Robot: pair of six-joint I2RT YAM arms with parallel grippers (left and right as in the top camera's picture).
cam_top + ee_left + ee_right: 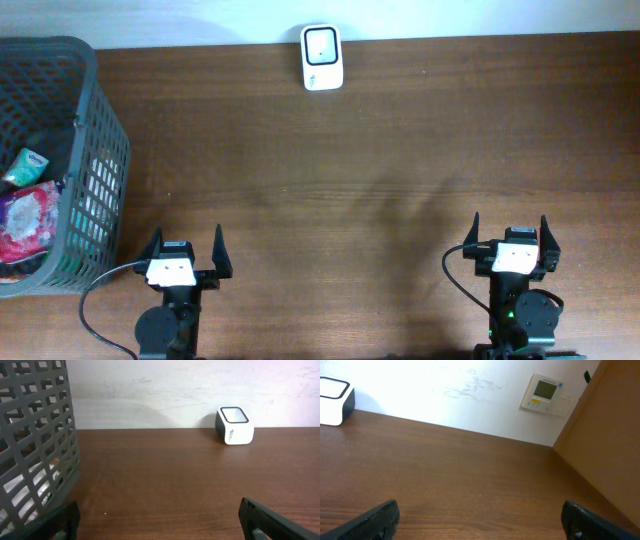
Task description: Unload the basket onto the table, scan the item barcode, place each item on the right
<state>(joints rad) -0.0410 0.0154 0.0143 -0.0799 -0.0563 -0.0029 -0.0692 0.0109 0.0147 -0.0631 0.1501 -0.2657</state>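
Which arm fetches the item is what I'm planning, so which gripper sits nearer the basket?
The left gripper: it stands just beside the grey basket, while the right gripper is far across the table.

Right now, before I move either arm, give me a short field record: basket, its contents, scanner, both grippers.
basket: grey plastic lattice basket, at the left edge of the brown wooden table
contents: green-and-white packet and pink-red packet, both inside the basket
scanner: white box scanner with a dark-rimmed window, at the far table edge against the wall
left arm: left gripper open, empty, beside the basket
right arm: right gripper open, empty, on the table's right side
task state: no item picked up yet
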